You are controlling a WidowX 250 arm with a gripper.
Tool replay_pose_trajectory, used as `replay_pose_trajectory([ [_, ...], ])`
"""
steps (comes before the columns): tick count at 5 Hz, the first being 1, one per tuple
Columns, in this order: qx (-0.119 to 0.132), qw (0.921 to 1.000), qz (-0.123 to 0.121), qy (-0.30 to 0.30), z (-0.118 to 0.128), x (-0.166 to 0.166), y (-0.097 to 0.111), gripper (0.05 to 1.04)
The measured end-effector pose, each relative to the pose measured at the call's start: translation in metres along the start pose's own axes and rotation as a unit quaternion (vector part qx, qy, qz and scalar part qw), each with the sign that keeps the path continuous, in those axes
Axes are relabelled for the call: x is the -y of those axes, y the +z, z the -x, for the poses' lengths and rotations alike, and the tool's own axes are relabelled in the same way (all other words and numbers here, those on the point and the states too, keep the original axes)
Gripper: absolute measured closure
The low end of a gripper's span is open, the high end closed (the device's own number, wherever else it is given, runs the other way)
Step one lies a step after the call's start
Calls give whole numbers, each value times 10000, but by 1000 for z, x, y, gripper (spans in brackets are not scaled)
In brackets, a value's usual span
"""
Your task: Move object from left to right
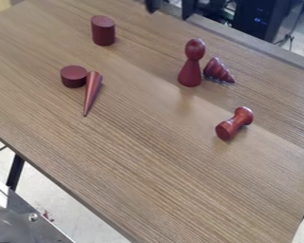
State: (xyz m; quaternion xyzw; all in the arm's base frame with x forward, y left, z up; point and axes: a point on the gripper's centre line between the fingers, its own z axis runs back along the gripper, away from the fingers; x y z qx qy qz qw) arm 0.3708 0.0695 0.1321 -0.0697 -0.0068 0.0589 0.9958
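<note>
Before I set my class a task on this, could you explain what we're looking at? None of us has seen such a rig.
One fixed camera looks down at a slant on a wood-grained table. The two black prongs at the top edge appear to be the robot arm's gripper, parted and holding nothing. Six dark red pieces are out: an upright cylinder, a short disc beside a slender cone lying down, a pawn-like figure standing by a ridged cone on its side, and a dumbbell-shaped piece lying down.
</note>
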Motion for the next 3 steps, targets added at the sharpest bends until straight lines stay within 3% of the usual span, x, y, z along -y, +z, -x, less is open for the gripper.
replay_pose_trajectory([
  [1, -136, 9993, 80, 341, 4, -18, -5, 83],
  [2, -289, 9980, -162, 541, 6, -33, -22, 83],
  [3, -259, 9978, -237, 563, 5, -39, -31, 83],
])
